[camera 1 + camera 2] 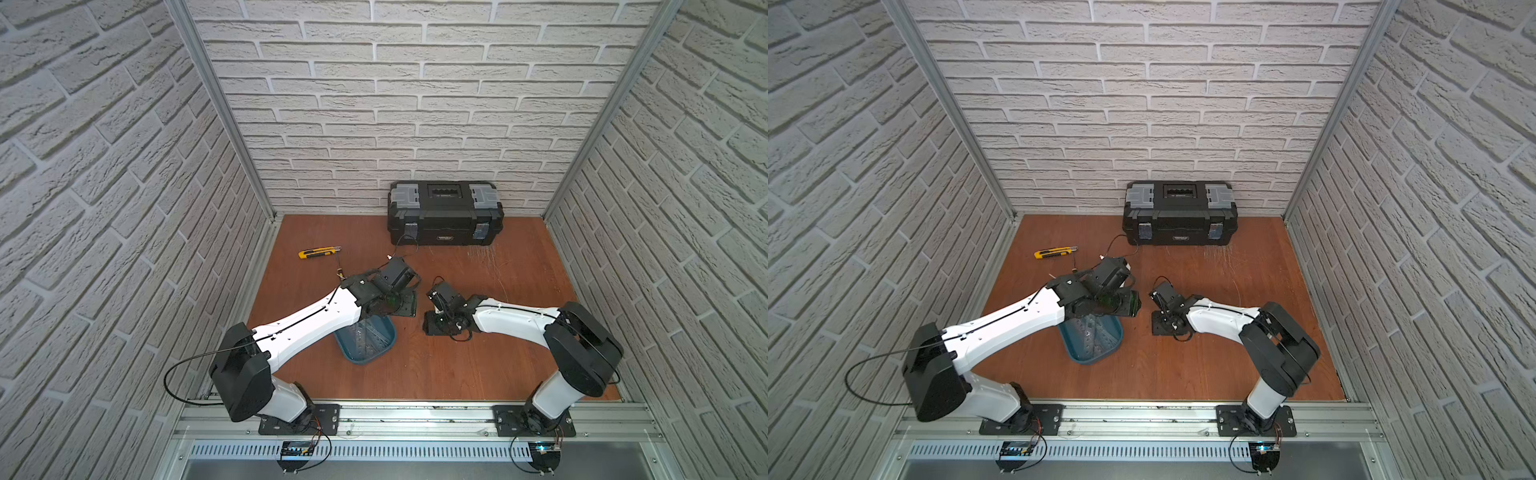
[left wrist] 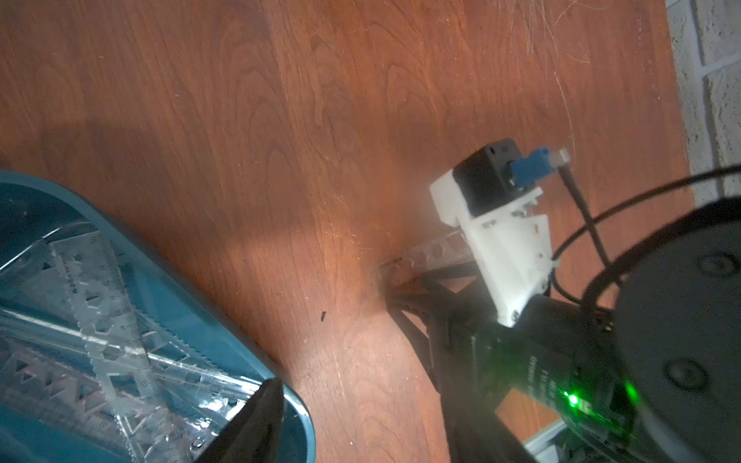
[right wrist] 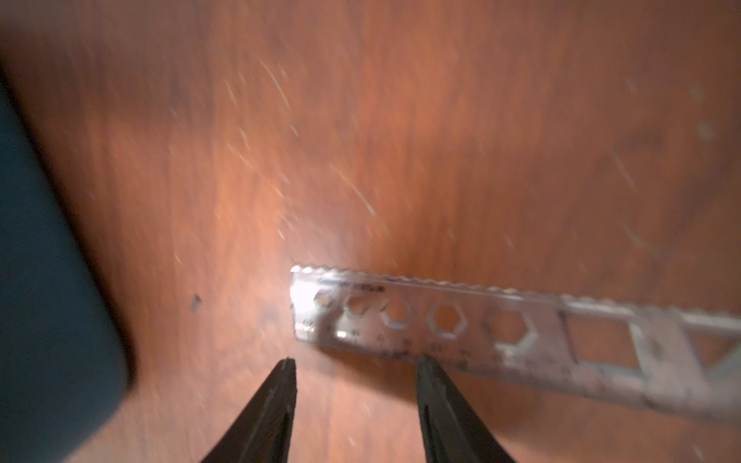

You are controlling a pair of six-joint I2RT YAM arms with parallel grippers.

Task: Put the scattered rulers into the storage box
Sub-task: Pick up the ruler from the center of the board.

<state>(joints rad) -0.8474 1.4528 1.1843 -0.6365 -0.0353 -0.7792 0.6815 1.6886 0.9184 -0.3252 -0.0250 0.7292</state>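
The storage box [image 1: 353, 353] [image 1: 1077, 351] is a teal tray on the wooden table, partly under my left forearm. Several clear rulers [image 2: 100, 320] lie crossed inside it. My left gripper [image 1: 405, 305] [image 2: 361, 421] hangs open over the tray's right side, one finger [image 2: 260, 421] above the tray's rim, holding nothing. To the right of the tray, another clear ruler [image 3: 481, 332] [image 2: 425, 256] with hexagon cut-outs lies flat on the table. My right gripper [image 1: 434, 326] [image 3: 357, 368] points down at this ruler's end. It is open, and one fingertip [image 3: 427, 373] is at the ruler's near edge.
A black toolbox [image 1: 444, 212] stands against the back wall. A yellow-and-black utility knife [image 1: 318, 252] lies at the back left, with a thin tool [image 1: 338, 268] just in front of it. Brick-pattern walls close in three sides.
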